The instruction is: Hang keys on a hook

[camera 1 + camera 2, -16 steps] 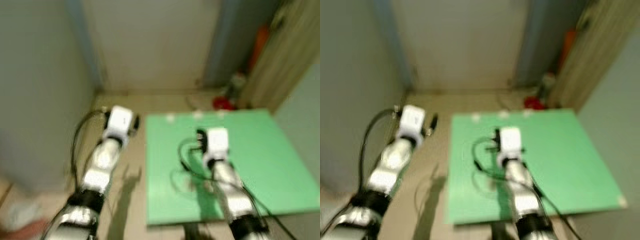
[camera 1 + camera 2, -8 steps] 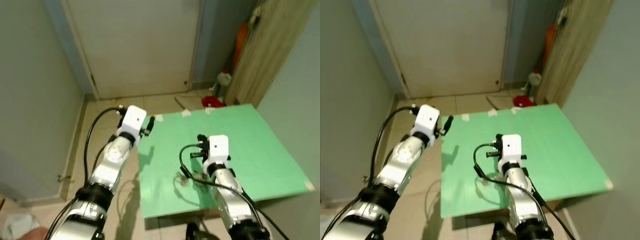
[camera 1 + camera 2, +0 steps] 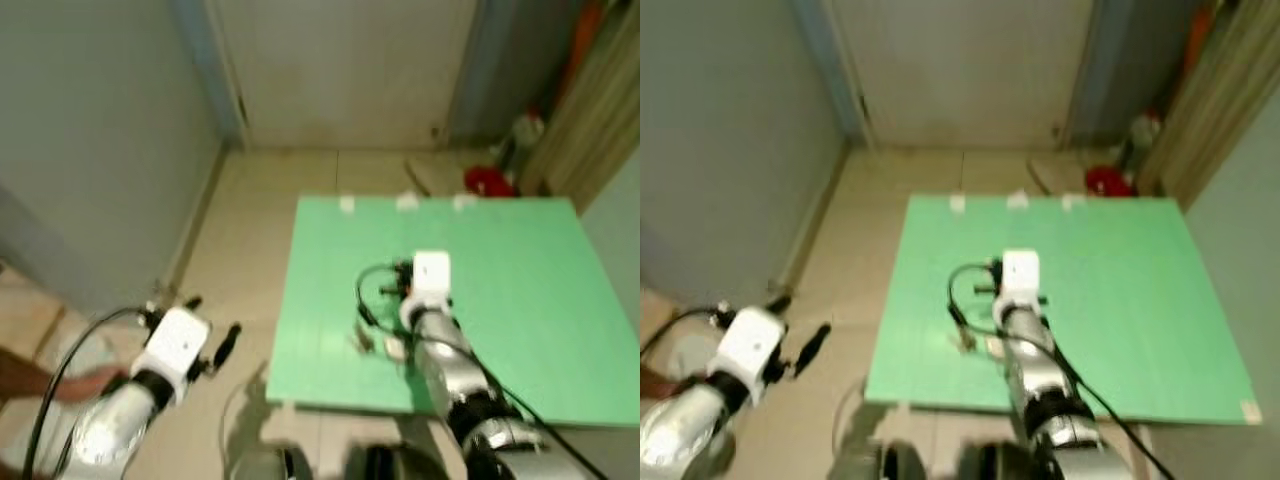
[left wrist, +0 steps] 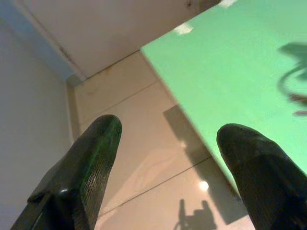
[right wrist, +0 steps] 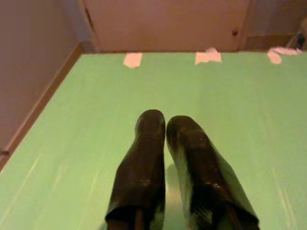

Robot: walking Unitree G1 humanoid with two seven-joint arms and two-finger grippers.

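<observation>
Your desk (image 3: 520,300) is plain bright green with white tape tabs (image 3: 346,204). The floor (image 3: 250,230) is beige tile, and the end effector fingers (image 5: 144,163) are black.

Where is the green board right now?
The green board lies flat in front of the robot, toward its right side, under the right pincer, with the tiled floor on its left.

Blurred small object (image 3: 364,340) beside the right arm on green board (image 3: 520,300), unidentifiable.

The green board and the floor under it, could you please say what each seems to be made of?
The flat green board looks like matte painted wood or plastic sheet: even colour, faint streaks, pale tape tabs along its far edge. The beige floor looks like glossy ceramic tile: grout lines and bright reflections.
</observation>
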